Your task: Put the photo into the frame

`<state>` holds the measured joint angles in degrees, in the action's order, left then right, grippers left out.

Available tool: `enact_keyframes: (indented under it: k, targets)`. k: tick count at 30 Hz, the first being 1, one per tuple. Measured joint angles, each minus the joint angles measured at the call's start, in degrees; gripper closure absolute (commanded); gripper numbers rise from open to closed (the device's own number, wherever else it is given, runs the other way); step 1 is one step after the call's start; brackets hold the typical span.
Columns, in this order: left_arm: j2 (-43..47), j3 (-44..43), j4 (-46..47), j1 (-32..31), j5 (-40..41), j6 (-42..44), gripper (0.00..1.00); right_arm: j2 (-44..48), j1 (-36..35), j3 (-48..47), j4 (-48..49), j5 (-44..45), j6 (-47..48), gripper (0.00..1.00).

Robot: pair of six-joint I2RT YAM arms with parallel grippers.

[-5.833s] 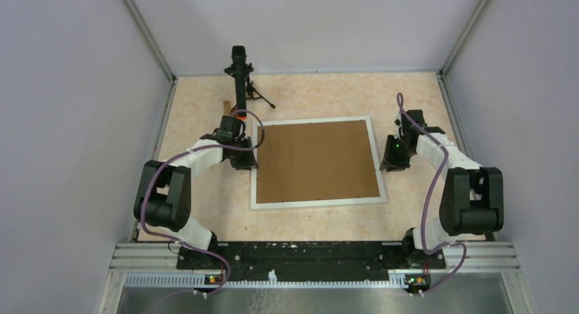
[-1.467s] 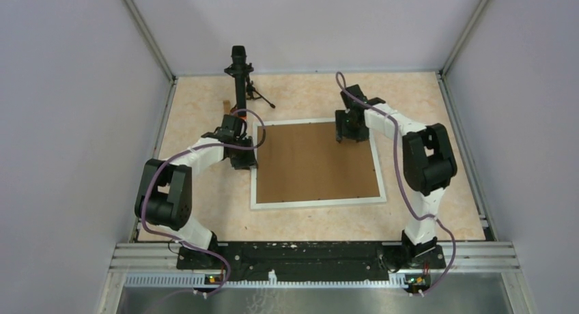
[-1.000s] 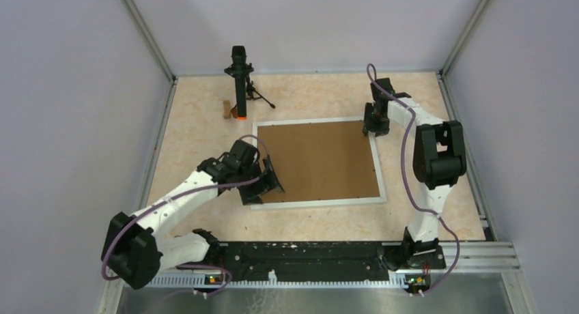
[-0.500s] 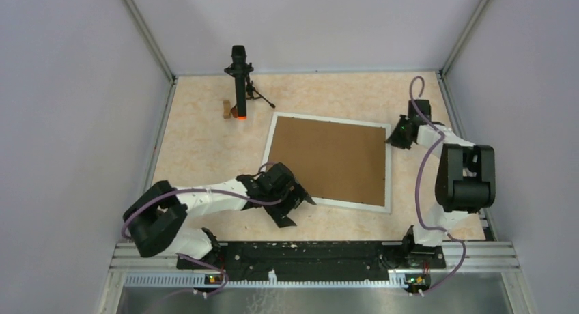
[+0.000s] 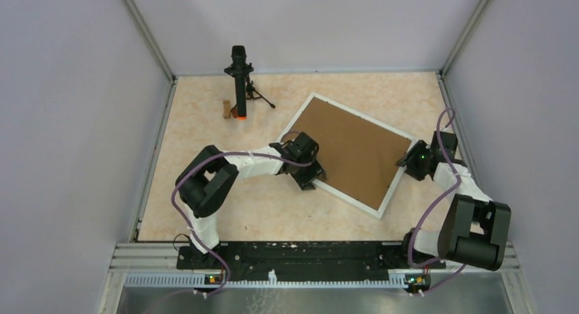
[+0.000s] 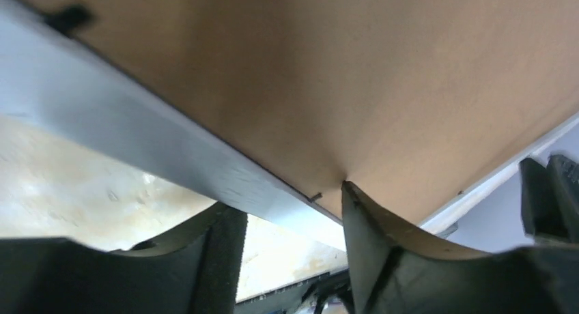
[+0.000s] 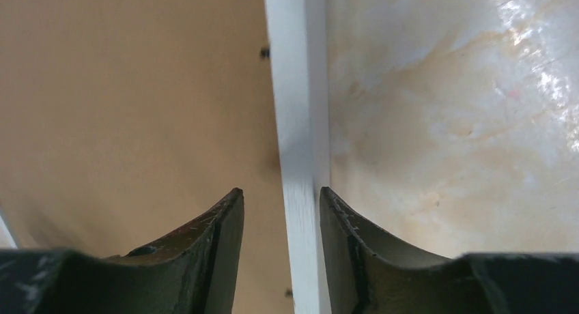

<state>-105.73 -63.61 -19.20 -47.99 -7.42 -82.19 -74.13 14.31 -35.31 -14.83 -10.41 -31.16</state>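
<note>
The frame (image 5: 362, 116) lies flat on the table, turned diagonally, with a brown backing board (image 5: 351, 150) filling it. The photo is hidden. My left gripper (image 5: 311, 176) is at the frame's near-left rail. In the left wrist view its jaws (image 6: 285, 201) stand open across the white rail (image 6: 136, 136), and the right finger (image 6: 369, 239) touches the board (image 6: 341, 68). My right gripper (image 5: 408, 162) is at the frame's right corner. It is open (image 7: 280, 191) astride the rail (image 7: 293, 89); the outer finger (image 7: 348, 239) lies against the rail and the inner one hovers over the board (image 7: 136, 89).
A black stand on a small tripod (image 5: 239, 75) rises at the back left, with a small wooden block (image 5: 227, 109) beside its foot. Grey enclosure walls close in the beige table (image 5: 205, 143) on three sides. The arm bases sit on the black rail (image 5: 307, 252) at the near edge.
The frame has swung further clockwise and slid right. My left gripper moved from its near-left corner up onto the near-left rail and narrowed. My right gripper came nearer along the right side.
</note>
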Motion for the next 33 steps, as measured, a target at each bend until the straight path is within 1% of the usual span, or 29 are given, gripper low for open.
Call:
enact_keyframes:
  k: [2,4,6,7,9,10,11,12,15,17,18,20,24,27,29,33]
  targets:
    - [-0.7,-0.9,0.1,2.1,1.0,3.4,0.58,1.9,-0.1,-0.7,-3.5,-1.5,0.6,0.50]
    - [-0.8,-1.0,0.3,4.2,1.5,7.6,0.67,4.0,-0.3,-3.5,-7.3,-1.8,1.5,0.46]
    - [-1.3,-2.7,-0.7,5.9,1.9,13.1,0.72,6.0,-0.4,-6.6,-9.2,-1.7,1.9,0.38]
    - [-2.0,-4.0,-1.1,6.7,2.4,16.1,0.75,7.6,-0.4,-9.6,-9.7,-1.7,2.5,0.35]
    - [-3.9,-6.7,-1.1,8.1,2.1,22.3,0.78,8.6,-0.4,-11.9,-9.8,-1.8,2.8,0.29]
    - [-4.9,-8.0,-0.9,8.8,1.6,25.7,0.82,8.9,-0.4,-13.6,-10.0,-1.9,3.1,0.27]
    - [-5.5,-8.6,-0.5,9.4,1.0,28.6,0.89,8.9,-0.4,-15.0,-10.1,-2.1,3.6,0.25]
    - [-5.7,-8.7,0.2,9.9,0.6,31.6,0.94,8.6,-0.4,-16.2,-10.1,-2.5,4.2,0.25]
    - [-4.4,-5.8,3.8,11.5,-0.7,38.1,0.98,6.1,-0.6,-19.0,-11.5,-3.8,6.7,0.28]
    - [-2.2,-1.8,7.1,13.3,-2.6,42.4,0.98,2.8,-1.2,-20.4,-13.1,-4.1,8.3,0.33]
    - [-0.9,0.3,8.2,14.8,-4.4,44.9,0.96,1.3,-1.7,-20.7,-13.7,-4.0,8.9,0.34]
    - [0.9,3.0,8.6,18.0,-8.0,48.1,0.96,-2.0,-4.5,-20.7,-15.8,-3.0,9.9,0.37]
    - [3.0,5.1,5.3,24.0,-13.1,52.8,0.95,-7.1,-11.9,-21.0,-21.0,0.4,11.2,0.40]
    - [4.2,6.2,2.8,27.8,-15.6,55.7,0.93,-8.7,-15.8,-21.0,-24.7,3.3,12.1,0.49]
    - [5.5,7.3,1.0,30.8,-16.5,57.1,0.93,-8.8,-16.9,-20.9,-26.3,4.5,12.4,0.53]
    - [7.9,8.7,-3.0,35.8,-16.1,58.9,0.92,-8.8,-20.7,-20.8,-28.7,6.5,12.1,0.53]
